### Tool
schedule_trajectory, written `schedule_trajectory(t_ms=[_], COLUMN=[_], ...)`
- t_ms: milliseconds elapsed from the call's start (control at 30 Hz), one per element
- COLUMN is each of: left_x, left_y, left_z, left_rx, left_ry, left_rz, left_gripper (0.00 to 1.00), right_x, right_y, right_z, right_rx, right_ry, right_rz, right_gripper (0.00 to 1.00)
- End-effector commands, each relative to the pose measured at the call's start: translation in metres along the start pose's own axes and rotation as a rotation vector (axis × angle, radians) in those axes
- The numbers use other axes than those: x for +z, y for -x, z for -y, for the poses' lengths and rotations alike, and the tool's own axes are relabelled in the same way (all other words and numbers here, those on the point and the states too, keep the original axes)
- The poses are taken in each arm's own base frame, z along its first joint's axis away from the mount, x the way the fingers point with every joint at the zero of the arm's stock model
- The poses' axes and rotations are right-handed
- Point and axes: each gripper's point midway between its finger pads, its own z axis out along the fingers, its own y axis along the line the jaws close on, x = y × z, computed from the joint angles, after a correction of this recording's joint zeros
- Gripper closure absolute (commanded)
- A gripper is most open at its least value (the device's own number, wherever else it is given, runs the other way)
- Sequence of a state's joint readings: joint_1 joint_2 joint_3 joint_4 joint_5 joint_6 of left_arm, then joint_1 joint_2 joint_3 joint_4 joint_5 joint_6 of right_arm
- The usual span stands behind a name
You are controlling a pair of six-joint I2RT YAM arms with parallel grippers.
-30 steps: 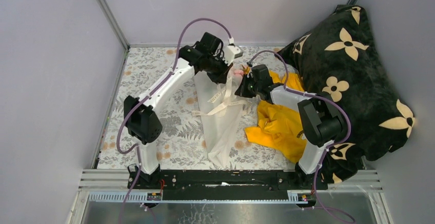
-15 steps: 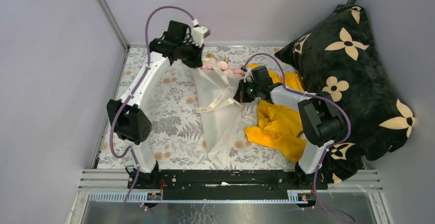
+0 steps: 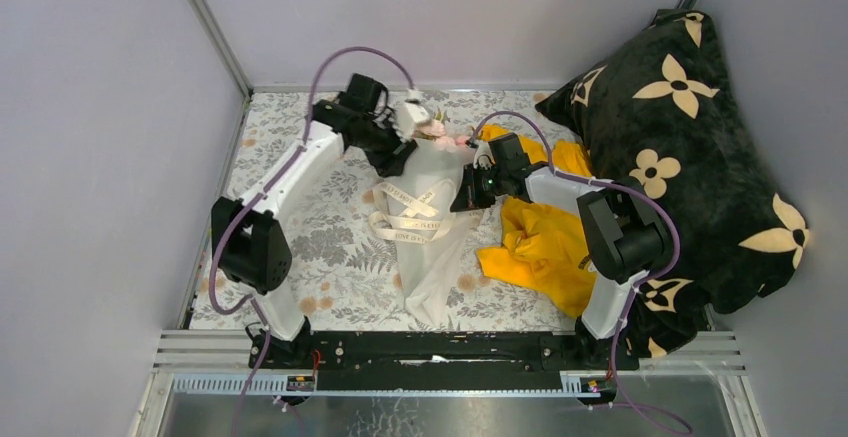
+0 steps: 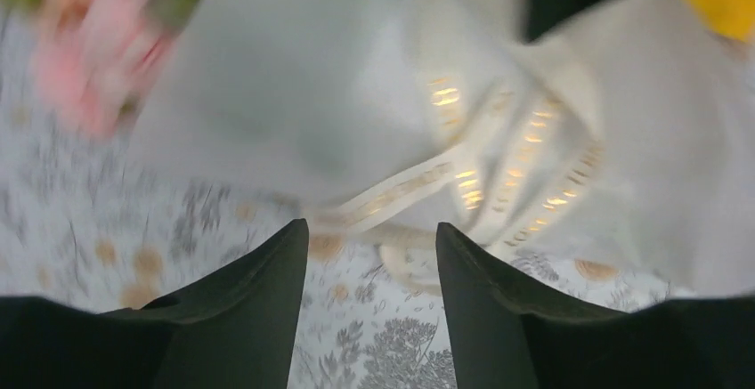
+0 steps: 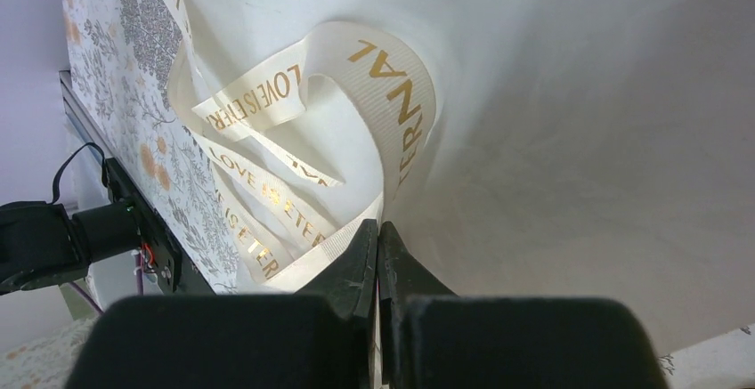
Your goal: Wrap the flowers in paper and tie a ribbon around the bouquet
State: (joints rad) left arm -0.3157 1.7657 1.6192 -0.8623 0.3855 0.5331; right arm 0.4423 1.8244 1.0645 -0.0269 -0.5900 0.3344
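The bouquet lies on the table: pink flowers [image 3: 446,138] at the far end, white paper [image 3: 430,267] in a cone narrowing toward me. The cream ribbon [image 3: 412,215] with gold lettering rests in loose loops across the paper's middle. My left gripper [image 3: 395,165] hovers at the cone's upper left, open and empty. In its blurred wrist view the left gripper [image 4: 369,225] looks at the ribbon [image 4: 499,175], the paper [image 4: 294,95] and the flowers [image 4: 89,60]. My right gripper [image 3: 466,197] is at the cone's right side. Its wrist view shows the right gripper [image 5: 378,226] shut on a ribbon [image 5: 267,95] strand against the paper [image 5: 579,95].
A yellow garment [image 3: 540,242] lies crumpled just right of the bouquet, under my right arm. A large black pillow [image 3: 690,147] with cream flower shapes fills the right side. The flower-printed tablecloth [image 3: 330,247] covers the table, with grey walls at the left and back.
My left gripper swung out to the back left, then returned over the cone's upper left and opened. The ribbon now lies slack in loops. The right gripper stayed shut on its strand.
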Motion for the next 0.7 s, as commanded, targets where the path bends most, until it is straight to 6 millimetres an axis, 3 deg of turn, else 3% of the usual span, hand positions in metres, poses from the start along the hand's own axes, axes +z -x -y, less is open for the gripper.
schedule_trajectory(t_ms=[0,33,100,233,367,533,667], left_x=[0.007,0.021,0.045,0.077,0.095,0.119,0.124], left_y=[0.006,-0.014,-0.033,-0.039,-0.042,-0.049,-0.051], left_z=[0.118,0.132,0.144,0.138,0.134,0.115,0.111], left_rx=[0.447,0.502,0.576,0.671,0.719,0.711,0.71], left_ry=[-0.368,-0.406,-0.413,-0.36,-0.348,-0.231,-0.203], left_rz=[-0.003,-0.06,-0.122,-0.106,-0.079,-0.082,-0.083], left_gripper=[0.36,0.33,0.32,0.25,0.02,0.02,0.13], right_x=[-0.002,-0.002,-0.003,-0.005,-0.007,-0.01,-0.012], right_y=[0.011,0.011,0.012,0.012,0.013,0.014,0.013], right_z=[-0.008,-0.008,-0.009,-0.011,-0.01,-0.012,-0.013], right_rx=[-0.003,-0.001,0.001,0.002,0.007,0.008,0.006], right_ry=[0.025,0.025,0.024,0.025,0.012,0.008,0.006], right_rz=[0.004,0.005,0.006,0.012,0.014,0.019,0.015], right_gripper=[1.0,1.0,1.0,1.0,1.0,1.0,1.0])
